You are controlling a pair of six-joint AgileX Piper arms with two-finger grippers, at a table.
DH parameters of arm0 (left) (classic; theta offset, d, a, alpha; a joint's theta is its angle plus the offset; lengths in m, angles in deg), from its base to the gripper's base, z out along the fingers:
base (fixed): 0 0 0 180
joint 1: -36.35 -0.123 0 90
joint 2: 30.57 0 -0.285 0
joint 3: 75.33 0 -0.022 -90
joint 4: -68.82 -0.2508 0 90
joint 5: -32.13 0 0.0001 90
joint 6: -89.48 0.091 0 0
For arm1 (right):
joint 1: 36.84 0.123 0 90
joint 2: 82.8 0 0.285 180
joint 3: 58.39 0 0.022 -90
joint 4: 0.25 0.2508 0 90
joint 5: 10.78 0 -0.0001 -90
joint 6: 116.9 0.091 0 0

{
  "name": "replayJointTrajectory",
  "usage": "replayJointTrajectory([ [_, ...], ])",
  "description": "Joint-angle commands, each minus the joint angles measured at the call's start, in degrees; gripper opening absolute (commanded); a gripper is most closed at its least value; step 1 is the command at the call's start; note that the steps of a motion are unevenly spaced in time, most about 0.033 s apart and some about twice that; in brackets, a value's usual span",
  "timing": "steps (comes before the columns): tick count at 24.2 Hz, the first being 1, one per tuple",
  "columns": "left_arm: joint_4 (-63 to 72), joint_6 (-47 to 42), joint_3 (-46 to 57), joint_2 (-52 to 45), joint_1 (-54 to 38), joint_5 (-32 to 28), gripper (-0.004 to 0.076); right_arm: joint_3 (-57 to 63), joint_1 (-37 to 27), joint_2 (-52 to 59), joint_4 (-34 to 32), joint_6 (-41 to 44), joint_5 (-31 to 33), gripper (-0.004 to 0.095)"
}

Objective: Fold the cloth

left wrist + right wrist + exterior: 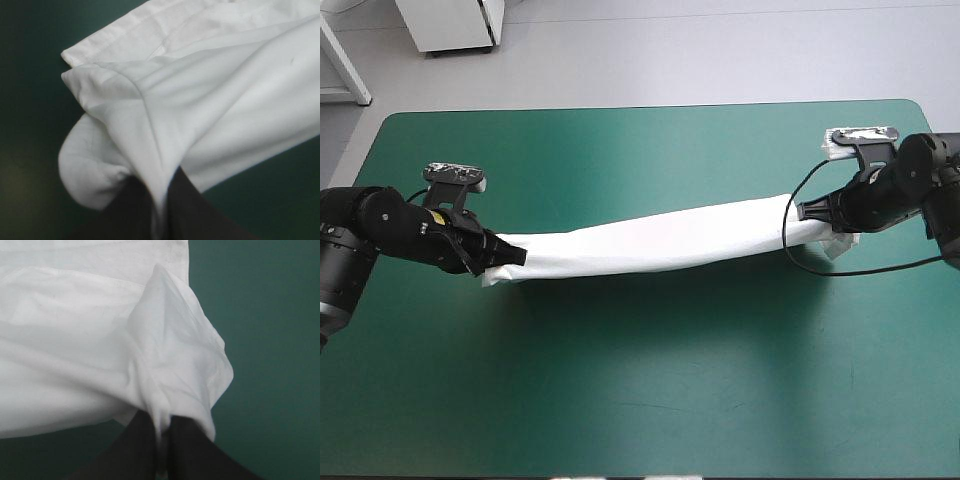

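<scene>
T-shirt (650, 240) ends hidden: left claw (515, 255), right claw (807, 211)

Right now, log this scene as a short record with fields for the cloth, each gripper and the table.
cloth: white T-shirt, gathered into one long band
cloth position: stretched across the table between the two arms, apparently lifted, with a shadow under it
left gripper: shut on the T-shirt's left end
right gripper: shut on the T-shirt's right end, which sits nearer the far edge
table: teal-green cover
fold state: no tidy folded bundle yet
</scene>
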Motion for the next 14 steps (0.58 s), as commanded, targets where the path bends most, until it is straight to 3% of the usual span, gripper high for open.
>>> replayJointTrajectory([
  [1,0.3,-0.5,-2.0,1.2,0.1,-0.6,-0.0009,-3.8,0.0,-1.1,-0.4,-0.1,-1.7,-0.0019],
  [14,0.4,-0.5,-2.1,13.0,0.1,-14.1,-0.0009,-16.7,0.0,-19.3,2.6,-1.3,-2.6,-0.0019],
])
